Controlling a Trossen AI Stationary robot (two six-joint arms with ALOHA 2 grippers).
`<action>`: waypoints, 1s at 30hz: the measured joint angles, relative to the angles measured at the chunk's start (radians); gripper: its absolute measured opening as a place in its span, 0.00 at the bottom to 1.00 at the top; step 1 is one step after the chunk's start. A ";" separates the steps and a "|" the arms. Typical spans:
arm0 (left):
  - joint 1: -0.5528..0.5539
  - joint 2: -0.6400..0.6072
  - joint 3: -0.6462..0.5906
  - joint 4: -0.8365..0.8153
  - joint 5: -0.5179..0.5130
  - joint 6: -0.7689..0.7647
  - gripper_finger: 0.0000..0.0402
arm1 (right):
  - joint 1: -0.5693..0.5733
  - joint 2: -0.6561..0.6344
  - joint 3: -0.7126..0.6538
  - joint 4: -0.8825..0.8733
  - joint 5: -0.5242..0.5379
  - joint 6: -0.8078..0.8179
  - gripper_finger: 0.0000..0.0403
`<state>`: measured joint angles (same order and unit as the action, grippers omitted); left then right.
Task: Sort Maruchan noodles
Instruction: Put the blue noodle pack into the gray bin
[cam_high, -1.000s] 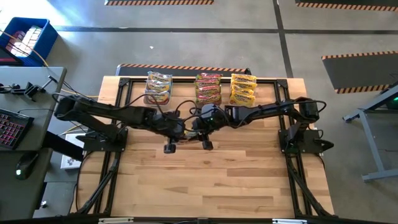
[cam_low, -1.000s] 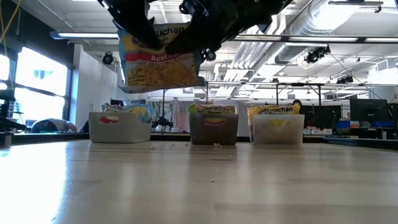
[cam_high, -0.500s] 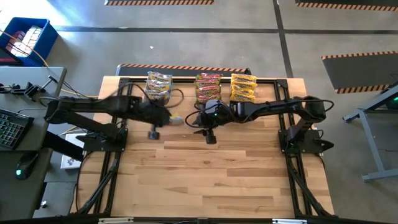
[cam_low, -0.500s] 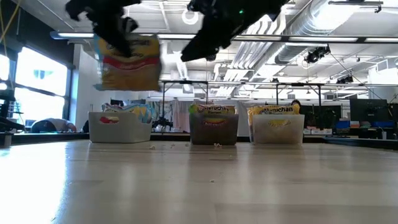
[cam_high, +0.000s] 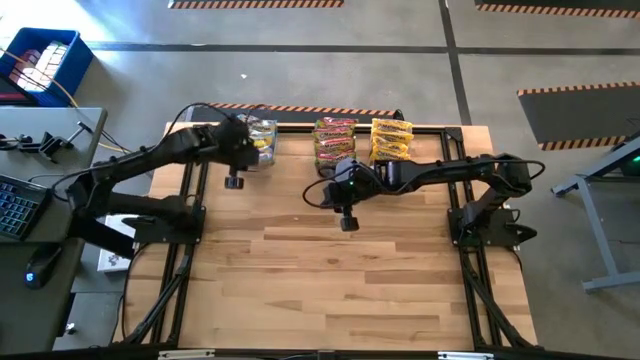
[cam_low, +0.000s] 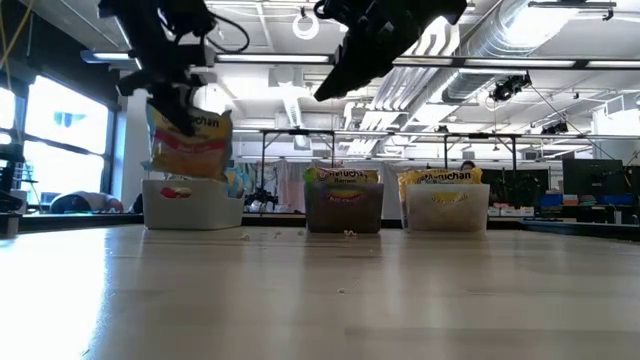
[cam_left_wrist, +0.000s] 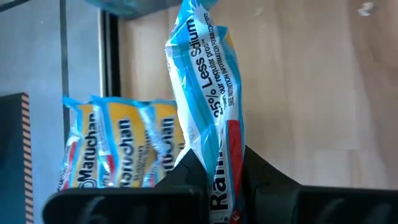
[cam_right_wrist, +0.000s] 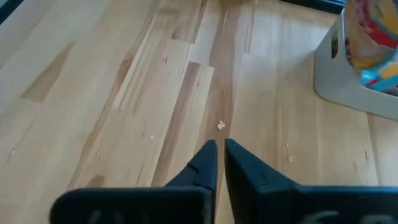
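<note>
Noodles packet (cam_left_wrist: 208, 106) hung clamped in our left fingers (cam_left_wrist: 186, 171) just above the left tub (cam_low: 193, 205); we should centre, lower, then release. Right fingers (cam_right_wrist: 205, 165) were pressed together, empty.

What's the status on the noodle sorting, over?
Left hand shut on a blue-edged noodle packet, above the left tub. Right hand shut, empty, over bare table. Nothing in the way.
</note>
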<state>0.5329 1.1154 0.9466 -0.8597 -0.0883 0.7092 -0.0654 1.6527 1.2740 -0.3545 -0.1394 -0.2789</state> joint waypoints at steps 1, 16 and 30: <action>0.030 0.005 -0.005 0.016 0.017 0.023 0.04 | 0.000 0.000 -0.001 -0.002 0.000 -0.001 0.03; 0.222 0.094 -0.036 0.067 0.176 0.145 0.04 | 0.000 0.000 -0.002 -0.007 -0.032 -0.018 0.01; 0.260 0.083 -0.018 0.034 0.160 0.179 0.04 | 0.000 0.000 -0.002 -0.007 -0.033 -0.018 0.00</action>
<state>0.7931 1.1979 0.9287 -0.8259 0.0716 0.8881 -0.0658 1.6527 1.2724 -0.3618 -0.1722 -0.2972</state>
